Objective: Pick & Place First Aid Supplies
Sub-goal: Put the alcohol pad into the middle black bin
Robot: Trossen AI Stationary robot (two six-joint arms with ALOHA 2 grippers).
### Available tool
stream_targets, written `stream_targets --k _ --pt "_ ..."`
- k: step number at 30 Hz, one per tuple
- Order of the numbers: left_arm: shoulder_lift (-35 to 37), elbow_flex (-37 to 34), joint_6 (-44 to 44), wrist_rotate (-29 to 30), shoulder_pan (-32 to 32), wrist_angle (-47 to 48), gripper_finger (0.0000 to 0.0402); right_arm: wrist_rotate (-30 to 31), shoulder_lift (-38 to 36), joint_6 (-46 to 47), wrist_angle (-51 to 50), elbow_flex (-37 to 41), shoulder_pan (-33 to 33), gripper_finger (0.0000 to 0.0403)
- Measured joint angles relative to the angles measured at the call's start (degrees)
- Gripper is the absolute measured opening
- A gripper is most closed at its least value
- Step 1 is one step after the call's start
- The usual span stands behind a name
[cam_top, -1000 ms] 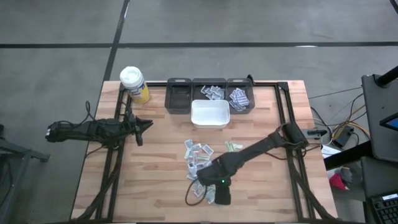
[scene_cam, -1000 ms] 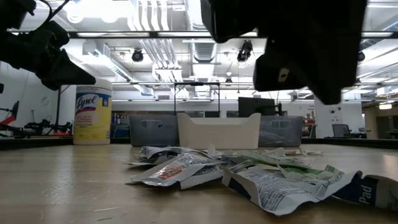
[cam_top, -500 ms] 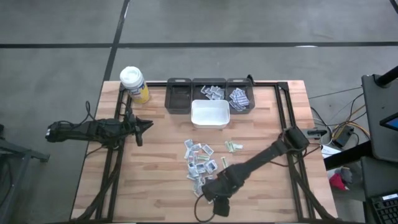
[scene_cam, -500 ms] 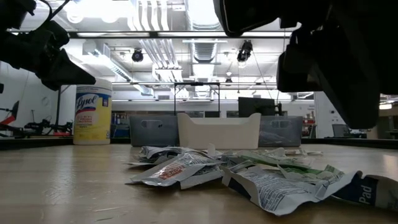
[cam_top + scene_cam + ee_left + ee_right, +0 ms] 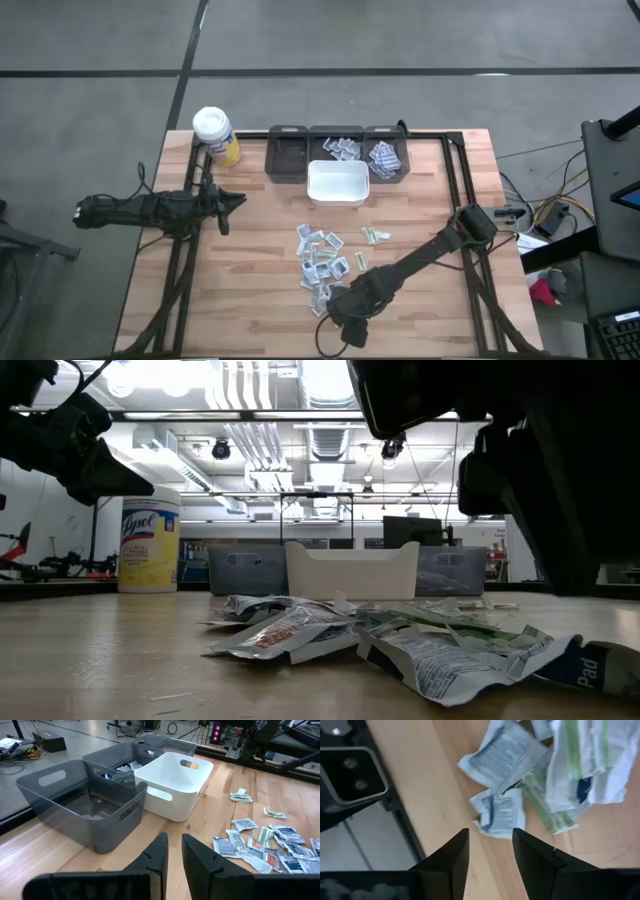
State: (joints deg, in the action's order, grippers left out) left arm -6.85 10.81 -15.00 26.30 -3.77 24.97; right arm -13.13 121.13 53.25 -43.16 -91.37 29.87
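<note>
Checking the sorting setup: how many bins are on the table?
4: three grey bins in a row at the far edge, left, middle and right, plus a white bin just in front of the middle one.

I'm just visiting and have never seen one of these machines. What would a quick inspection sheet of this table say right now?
Surface: wooden table, bare at its left side.
Job's things: paper packets scattered mid-table; more lie in the middle grey bin and right grey bin; the left grey bin and white bin look empty.
Clutter: yellow wipes bottle at the far left corner.
Grippers: right gripper points down at a small packet at the pile's near edge, jaws open, nothing held; left gripper waits at the table's left, jaws nearly together, holding nothing.
Cables: wires off the table's right side.
Surroundings: grey floor; dark equipment at right.
</note>
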Motion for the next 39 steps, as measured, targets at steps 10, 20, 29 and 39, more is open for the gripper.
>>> stream_targets --k 10,20,29,39 --pt "0.0 0.0 0.0 0.0 0.0 1.2 0.0053 0.2 0.0 4.6 0.1 3.6 0.0 0.0145" --pt "0.0 0.0 0.0 0.0 0.0 1.6 0.0053 0.2 -0.2 11.1 1.0 7.0 0.0 0.0132" --pt "0.0 0.0 0.0 0.0 0.0 1.6 0.0053 0.2 0.0 9.4 1.2 5.7 0.0 0.014" --pt "0.0 0.0 0.0 -0.1 0.0 1.9 0.0053 1.7 0.2 12.9 2.1 5.5 0.2 0.0144"
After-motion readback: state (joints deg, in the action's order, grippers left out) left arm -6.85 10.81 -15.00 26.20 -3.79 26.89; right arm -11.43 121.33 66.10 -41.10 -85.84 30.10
